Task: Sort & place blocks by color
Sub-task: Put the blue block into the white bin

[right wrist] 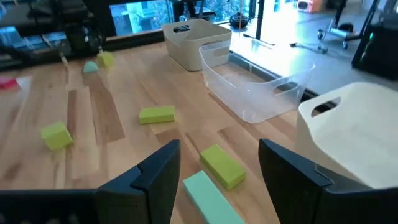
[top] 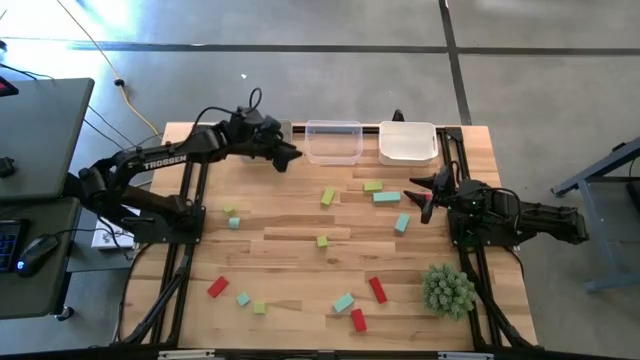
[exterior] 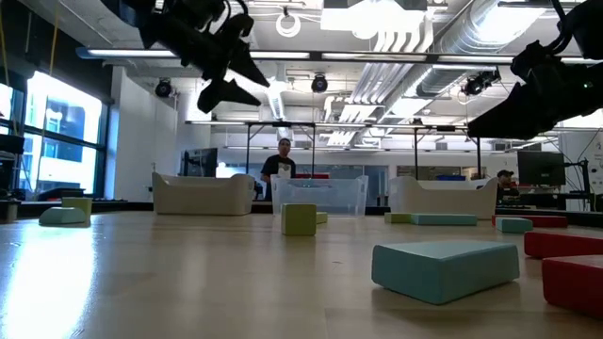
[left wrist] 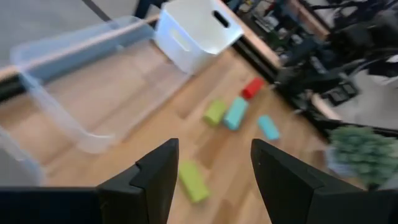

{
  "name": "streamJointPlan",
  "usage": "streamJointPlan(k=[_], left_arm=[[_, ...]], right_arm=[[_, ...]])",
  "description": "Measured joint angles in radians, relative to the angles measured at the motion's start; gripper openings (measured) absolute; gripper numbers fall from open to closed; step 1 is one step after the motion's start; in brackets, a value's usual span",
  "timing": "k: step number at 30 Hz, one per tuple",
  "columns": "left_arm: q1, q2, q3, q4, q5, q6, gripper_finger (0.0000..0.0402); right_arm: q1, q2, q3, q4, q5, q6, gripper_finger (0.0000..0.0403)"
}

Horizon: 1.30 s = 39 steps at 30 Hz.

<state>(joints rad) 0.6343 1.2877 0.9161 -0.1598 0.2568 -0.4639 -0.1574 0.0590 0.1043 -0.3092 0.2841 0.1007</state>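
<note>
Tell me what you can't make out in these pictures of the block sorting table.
- White bin: its inside is washed out in the high view, and the low view sees only its wall, so any contents are unknown.
- Red block: cut off by the low view's right edge.
- Left tool: the low view shows it as a dark silhouette against bright ceiling lights.
- Spiky green plant: blurred in the left wrist view.

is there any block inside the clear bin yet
No, in the high view the clear bin shows only bare wood through its bottom, and the blocks lie scattered on the table.
</note>
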Motion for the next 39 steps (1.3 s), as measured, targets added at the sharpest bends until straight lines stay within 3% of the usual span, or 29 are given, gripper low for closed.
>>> streamJointPlan(k=[10,15,27,32,39], left_arm=[[-0.154,0.0,0.0,0.109,-0.003,-0.278,0.0191],[-0.229,0.0,0.0,0.211,-0.083,-0.396,0.019],[-0.417,0.0,0.0,0.232,-0.36,-0.515,0.019],[-0.486,0.0,0.0,0.232,-0.452,-0.534,0.019],[-0.533,0.0,0.0,0.232,-0.487,-0.555,0.019]], right_arm=[[0.0,0.0,0.0,0.0,0.004,-0.127,0.0206],[0.0,0.0,0.0,0.0,-0.008,-0.116,0.0206],[0.0,0.0,-0.001,0.043,-0.046,0.394,0.0206],[0.0,0.0,-0.001,0.043,-0.044,0.442,0.0206],[0.0,0.0,-0.001,0.05,-0.056,0.517,0.0206]])
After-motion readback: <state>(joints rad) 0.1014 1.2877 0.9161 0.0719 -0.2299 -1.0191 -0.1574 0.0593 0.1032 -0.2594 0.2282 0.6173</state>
